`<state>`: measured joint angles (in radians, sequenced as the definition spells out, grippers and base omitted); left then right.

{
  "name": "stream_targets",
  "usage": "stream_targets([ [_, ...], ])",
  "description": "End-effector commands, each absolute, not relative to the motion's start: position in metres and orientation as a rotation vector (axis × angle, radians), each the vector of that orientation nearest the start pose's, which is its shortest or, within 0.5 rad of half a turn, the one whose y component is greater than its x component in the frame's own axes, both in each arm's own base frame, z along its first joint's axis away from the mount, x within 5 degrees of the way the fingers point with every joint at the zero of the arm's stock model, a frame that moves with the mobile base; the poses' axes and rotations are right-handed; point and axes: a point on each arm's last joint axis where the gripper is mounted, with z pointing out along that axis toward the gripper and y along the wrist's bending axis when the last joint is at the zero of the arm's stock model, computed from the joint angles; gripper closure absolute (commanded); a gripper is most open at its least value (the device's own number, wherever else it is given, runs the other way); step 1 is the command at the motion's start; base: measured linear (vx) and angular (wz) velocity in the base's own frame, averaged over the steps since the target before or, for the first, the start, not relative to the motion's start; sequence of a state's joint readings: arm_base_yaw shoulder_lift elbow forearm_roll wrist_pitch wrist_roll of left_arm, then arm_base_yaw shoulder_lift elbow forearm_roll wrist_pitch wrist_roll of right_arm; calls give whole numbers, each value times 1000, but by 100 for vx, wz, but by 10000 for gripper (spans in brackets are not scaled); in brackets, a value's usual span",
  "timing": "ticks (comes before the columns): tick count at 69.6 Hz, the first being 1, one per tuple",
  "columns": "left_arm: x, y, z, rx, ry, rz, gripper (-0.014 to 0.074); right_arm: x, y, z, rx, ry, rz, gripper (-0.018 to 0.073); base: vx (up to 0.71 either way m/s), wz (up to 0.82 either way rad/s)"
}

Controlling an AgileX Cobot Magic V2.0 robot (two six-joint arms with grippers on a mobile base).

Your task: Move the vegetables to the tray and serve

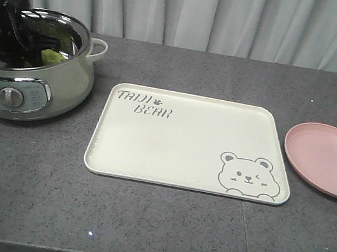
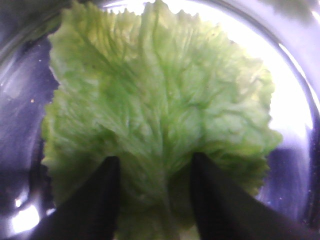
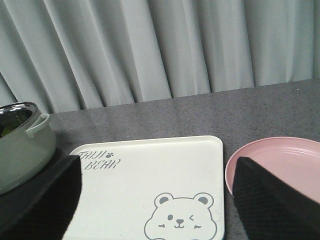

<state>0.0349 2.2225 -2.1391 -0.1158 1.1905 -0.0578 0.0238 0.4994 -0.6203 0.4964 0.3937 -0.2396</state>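
Leaf: a crinkly bright green lettuce leaf (image 2: pixel 160 110) is pictured lying inside the pale green, steel-lined electric pot (image 1: pixel 32 87).
Handling: judged light, limp and easily torn; best pinched at the firmer pale rib.
Left tool (image 2: pixel 155 160): closing on the stem end.
Right tool (image 3: pixel 157 161): spread, empty.
Surface: speckled grey tabletop (image 1: pixel 158 228); the cream-white rectangular plastic tray (image 1: pixel 186 135) is set beside the pot, grey curtain (image 1: pixel 239 15) behind.

lettuce (image 2: pixel 160 115) bright green | tray (image 1: pixel 171 146) cream, grey bear (image 1: pixel 245 175) | plate (image 1: pixel 328 156) pink
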Motion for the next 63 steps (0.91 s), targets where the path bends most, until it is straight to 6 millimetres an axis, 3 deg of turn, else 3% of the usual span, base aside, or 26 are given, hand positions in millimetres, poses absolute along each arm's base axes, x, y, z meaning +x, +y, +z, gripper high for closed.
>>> stream_targets([
  [1, 475, -1, 287, -153, 2748, -272, 519, 101, 17, 367, 50, 1654, 332, -25, 0, 0],
  [5, 475, -2, 287, -125, 2744, -291, 607, 100, 18, 366, 46, 1664, 335, -25, 0, 0],
  [20, 474, -4, 310, -103, 2671, -317, 603, 100, 19, 363, 36, 1697, 349, -25, 0, 0],
  [36, 455, -5, 387, -68, 2450, -301, 603, 100, 20, 363, 52, 1693, 384, -25, 0, 0],
  [51, 410, -7, 464, -35, 2251, -294, 603, 104, 22, 365, 19, 1675, 377, -25, 0, 0],
  [63, 372, -24, 503, 25, 2155, -505, 603, 127, 30, 365, 10, 1715, 493, -25, 0, 0],
])
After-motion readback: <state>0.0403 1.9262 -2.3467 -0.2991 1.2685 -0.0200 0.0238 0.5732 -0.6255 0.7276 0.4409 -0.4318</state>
